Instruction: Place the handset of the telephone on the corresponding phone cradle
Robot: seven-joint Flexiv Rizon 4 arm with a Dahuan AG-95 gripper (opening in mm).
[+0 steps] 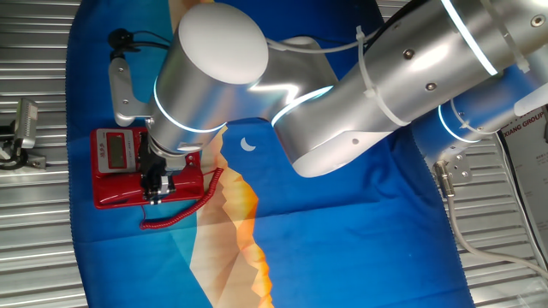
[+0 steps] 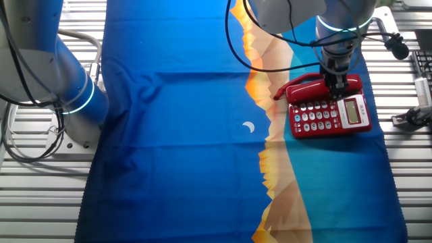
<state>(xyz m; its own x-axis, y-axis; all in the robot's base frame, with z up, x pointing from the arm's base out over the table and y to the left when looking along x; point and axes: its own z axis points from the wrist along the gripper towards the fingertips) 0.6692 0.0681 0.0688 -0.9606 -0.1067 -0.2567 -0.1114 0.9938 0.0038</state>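
The red telephone (image 1: 116, 162) (image 2: 331, 116) lies on the blue cloth, with its grey-green screen (image 1: 112, 150) (image 2: 353, 111) and rows of buttons showing. The red handset (image 1: 184, 182) (image 2: 307, 88) lies along the phone's long plain side, over the phone cradle, which it hides. Its coiled cord (image 1: 184, 214) (image 2: 278, 91) curls off one end onto the cloth. My gripper (image 1: 155, 186) (image 2: 336, 85) points straight down at the middle of the handset. Its fingers straddle the handset and appear closed on it.
A blue cloth with an orange mountain print (image 1: 231, 222) (image 2: 270, 175) covers the table. A grey bracket with a black device (image 1: 120, 85) (image 2: 395, 42) is mounted on my arm's wrist. A metal clamp (image 1: 21, 133) (image 2: 412, 118) sits off the cloth. My arm's base (image 2: 74, 101) is at the table's edge.
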